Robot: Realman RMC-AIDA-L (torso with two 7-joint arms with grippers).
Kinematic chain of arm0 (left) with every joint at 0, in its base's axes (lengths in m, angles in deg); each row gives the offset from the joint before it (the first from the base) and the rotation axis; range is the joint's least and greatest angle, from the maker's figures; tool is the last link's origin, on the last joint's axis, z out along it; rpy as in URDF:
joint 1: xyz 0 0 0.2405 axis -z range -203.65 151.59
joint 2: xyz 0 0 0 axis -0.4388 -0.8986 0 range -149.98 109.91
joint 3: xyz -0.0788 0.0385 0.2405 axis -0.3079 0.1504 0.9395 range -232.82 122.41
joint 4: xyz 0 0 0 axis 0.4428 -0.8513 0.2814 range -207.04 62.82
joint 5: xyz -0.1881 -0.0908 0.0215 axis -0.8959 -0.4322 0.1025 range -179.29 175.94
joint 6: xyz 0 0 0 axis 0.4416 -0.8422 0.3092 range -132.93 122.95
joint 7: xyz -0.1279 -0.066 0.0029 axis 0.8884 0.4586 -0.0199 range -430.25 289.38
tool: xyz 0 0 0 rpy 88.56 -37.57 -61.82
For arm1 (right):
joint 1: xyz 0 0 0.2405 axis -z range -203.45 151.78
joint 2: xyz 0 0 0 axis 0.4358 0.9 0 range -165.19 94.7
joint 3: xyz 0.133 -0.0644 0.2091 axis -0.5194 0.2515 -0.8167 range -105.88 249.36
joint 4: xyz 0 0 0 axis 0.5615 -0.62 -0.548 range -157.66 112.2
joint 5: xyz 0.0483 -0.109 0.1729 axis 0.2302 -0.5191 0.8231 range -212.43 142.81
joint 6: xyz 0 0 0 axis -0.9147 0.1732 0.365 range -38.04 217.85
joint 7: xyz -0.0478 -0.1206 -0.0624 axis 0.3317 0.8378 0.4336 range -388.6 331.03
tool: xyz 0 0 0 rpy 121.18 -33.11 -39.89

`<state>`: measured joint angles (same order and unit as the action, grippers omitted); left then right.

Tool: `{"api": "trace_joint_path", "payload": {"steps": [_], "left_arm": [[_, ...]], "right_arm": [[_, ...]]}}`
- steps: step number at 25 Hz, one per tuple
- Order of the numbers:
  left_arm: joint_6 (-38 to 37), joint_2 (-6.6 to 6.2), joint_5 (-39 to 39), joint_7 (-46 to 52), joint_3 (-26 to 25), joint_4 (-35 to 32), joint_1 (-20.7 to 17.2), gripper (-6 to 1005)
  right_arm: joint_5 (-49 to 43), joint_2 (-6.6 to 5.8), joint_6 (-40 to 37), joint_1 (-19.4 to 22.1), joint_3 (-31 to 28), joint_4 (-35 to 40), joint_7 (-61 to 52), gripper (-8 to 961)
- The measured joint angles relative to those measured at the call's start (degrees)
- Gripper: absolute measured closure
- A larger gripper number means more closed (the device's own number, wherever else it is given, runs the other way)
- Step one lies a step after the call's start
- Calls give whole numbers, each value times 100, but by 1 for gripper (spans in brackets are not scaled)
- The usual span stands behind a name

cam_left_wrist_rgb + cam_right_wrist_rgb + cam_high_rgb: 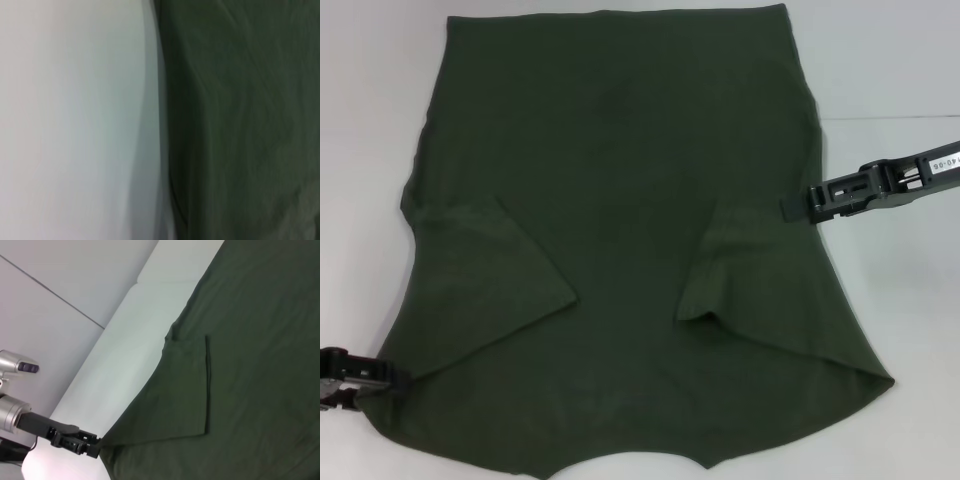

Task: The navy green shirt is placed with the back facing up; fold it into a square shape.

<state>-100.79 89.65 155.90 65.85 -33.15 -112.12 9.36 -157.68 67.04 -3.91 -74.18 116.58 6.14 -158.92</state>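
The navy green shirt (620, 200) lies flat on the white table, plain back up, with both sleeves folded inward onto the body. My left gripper (382, 378) is at the near left corner of the shirt, shut on the cloth there. The right wrist view shows this gripper (95, 446) pinching that corner of the shirt (250, 340). My right gripper (792, 206) sits at the shirt's right side edge, about halfway along, its tip over the cloth. The left wrist view shows only the shirt's edge (240, 125).
The white table (900, 300) extends on both sides of the shirt. A seam line crosses the surface behind the right arm (890, 118). The left folded sleeve (490, 270) and the right folded sleeve (720, 270) lie as flaps on the shirt.
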Motion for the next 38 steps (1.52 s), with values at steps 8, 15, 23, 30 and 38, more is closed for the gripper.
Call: {"api": "trace_joint_path", "payload": {"steps": [8,15,23,30,38], "left_arm": [[30,9,1,11,18,17,27,143],[166,28,2,68,56,42,39,335],[309,53,1,108,239,99,64,527],[363,42,26,124,264,113,69,592],[442,-1,69,170,250,203,130,641]], "right_arm": [[0,0,22,-7,-2,-5,3,40],[0,0,22,-8,-2,-5,6,39],[0,0,46,-9,7,-4,12,39],[0,23,84,-9,17,-4,45,41],[0,22,78,45,17,-4,43,41]]}}
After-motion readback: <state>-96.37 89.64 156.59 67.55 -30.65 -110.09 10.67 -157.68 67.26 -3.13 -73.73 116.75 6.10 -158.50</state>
